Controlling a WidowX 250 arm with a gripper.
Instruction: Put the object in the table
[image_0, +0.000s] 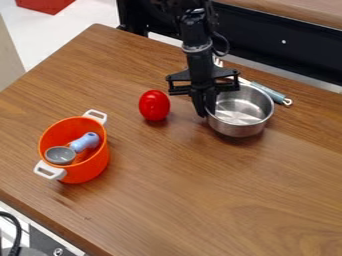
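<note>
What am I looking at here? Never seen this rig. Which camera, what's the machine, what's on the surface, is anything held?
One picture, from a fixed camera looking down at a slant. The machine is a black robot arm, coming in from the top edge; its tool is the part that grasps.

On the wooden table: a metal pot, a red ball, and an orange pot with white handles, holding a grey scoop with a light-blue handle. A fork-like utensil lies behind the metal pot.

The tool is at the metal pot's rim; I can't tell whether it grips it.
</note>
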